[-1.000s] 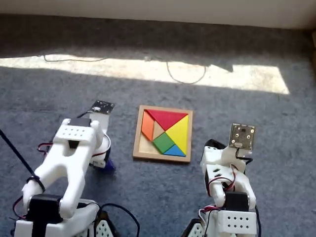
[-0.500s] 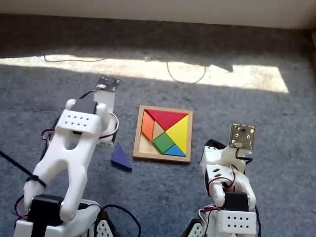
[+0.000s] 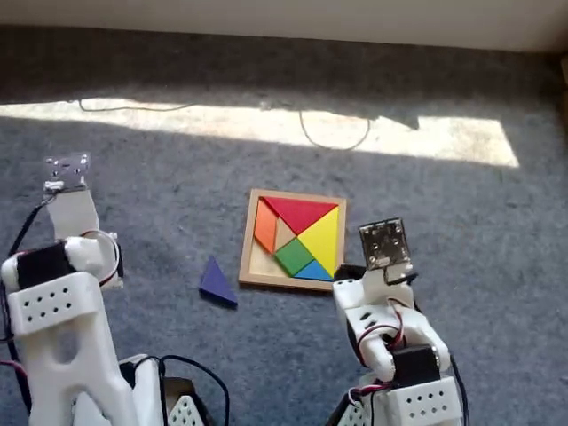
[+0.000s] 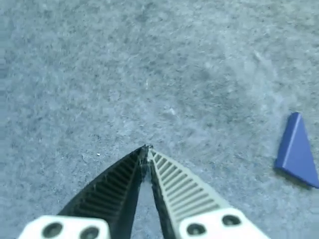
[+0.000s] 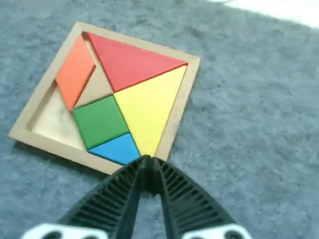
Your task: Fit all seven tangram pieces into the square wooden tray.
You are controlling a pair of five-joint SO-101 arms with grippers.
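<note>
Loose piece: blue triangle point(image 3: 216, 283) lies flat on the carpet point(image 3: 461, 231), beside the tray's left rim but apart from it, toward its near corner.
Tray: square wooden tray point(image 3: 248, 241) holds a red triangle point(image 3: 299, 211), yellow triangle point(image 3: 323, 240), orange slanted piece point(image 3: 264, 226), green square point(image 3: 293, 256), light blue triangle point(image 3: 314, 271) and a small tan triangle point(image 3: 282, 235). The near-left corner is bare wood.
Handling (judged): the blue triangle is thin, stiff and light. Its painted faces are likely slick, and it sits flat on the carpet, so it may skid when nudged.
Hold (judged): pinch across two edges near the thick middle, not at a sharp tip.
Left arm: raised at the left side, well apart from the blue triangle.
Left tool point(image 4: 146, 151): fingers closed tip to tip, holding nothing.
Right arm: folded low, its tip at the tray's near-right rim.
Right tool point(image 5: 148, 162): fingers pressed together, holding nothing.
</note>
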